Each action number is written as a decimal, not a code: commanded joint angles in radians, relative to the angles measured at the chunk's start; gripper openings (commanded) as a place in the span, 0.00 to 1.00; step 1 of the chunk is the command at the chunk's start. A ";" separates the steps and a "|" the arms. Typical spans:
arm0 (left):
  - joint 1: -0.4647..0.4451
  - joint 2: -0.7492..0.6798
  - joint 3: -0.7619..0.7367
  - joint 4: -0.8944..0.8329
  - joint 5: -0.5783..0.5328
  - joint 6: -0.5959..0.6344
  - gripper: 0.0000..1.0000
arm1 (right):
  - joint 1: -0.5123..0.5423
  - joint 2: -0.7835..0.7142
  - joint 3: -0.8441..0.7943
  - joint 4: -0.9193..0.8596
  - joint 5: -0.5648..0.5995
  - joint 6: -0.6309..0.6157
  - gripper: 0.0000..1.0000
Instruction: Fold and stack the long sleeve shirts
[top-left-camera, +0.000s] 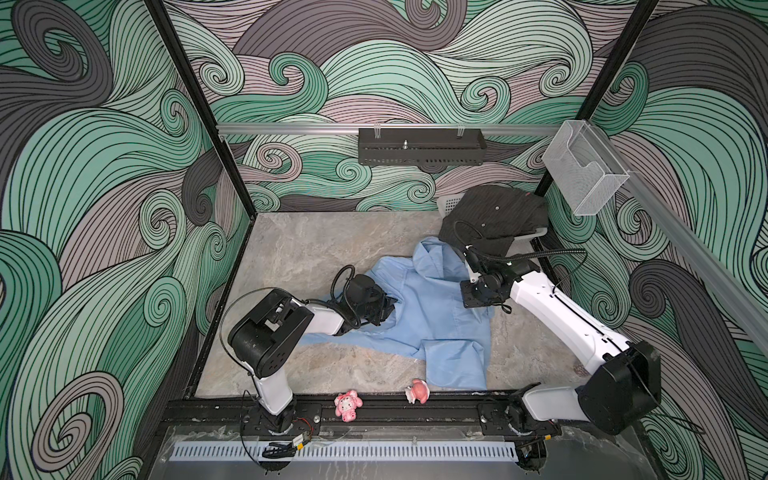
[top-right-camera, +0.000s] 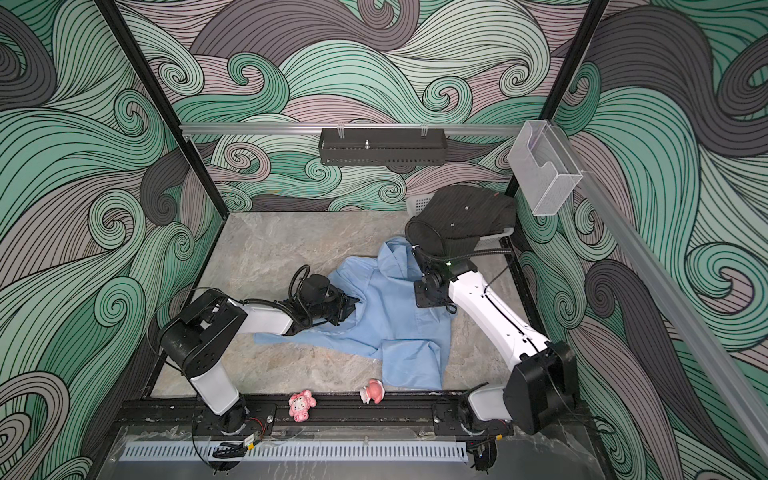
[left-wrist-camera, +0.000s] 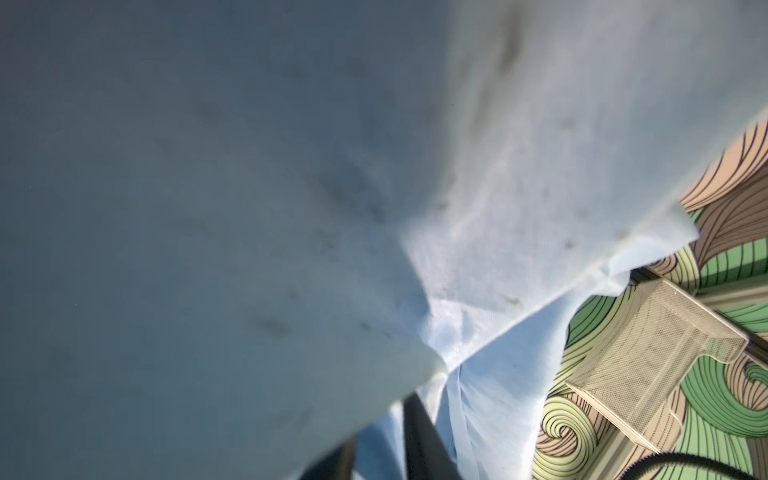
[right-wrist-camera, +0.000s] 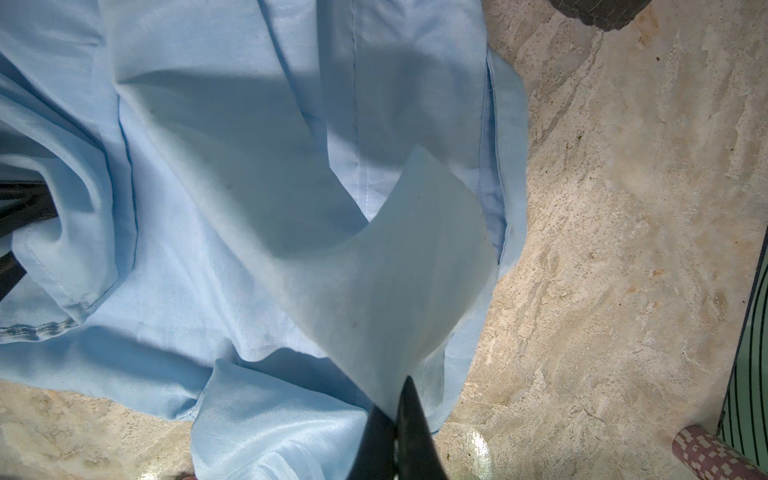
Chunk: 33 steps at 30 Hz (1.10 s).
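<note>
Right gripper (right-wrist-camera: 401, 401) pinching light blue shirt (top-left-camera: 436, 320), left gripper (top-left-camera: 388, 309) state unclear, dark pinstriped shirt (top-left-camera: 494, 216) heaped over white basket (top-left-camera: 451, 203)

Swirl-printed walls (top-left-camera: 104, 208), an aluminium rail (top-left-camera: 291, 129) and two arms (top-left-camera: 561, 316) bolted to a base rail (top-left-camera: 386, 412) mark a robotics lab cell.

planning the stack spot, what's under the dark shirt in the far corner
The dark shirt is draped over a white perforated basket; only its rim corners peek out. Whatever is inside the basket is covered by the shirt.
</note>
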 joint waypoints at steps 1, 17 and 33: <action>-0.007 -0.038 0.015 0.012 0.007 -0.011 0.09 | -0.006 -0.011 -0.008 0.000 0.000 -0.007 0.00; 0.301 -0.659 0.074 -0.849 -0.111 0.573 0.00 | -0.005 -0.014 0.049 -0.001 -0.030 -0.035 0.00; 0.536 -0.435 0.289 -1.108 0.156 0.972 0.12 | 0.035 -0.212 0.182 -0.021 -0.110 -0.139 0.00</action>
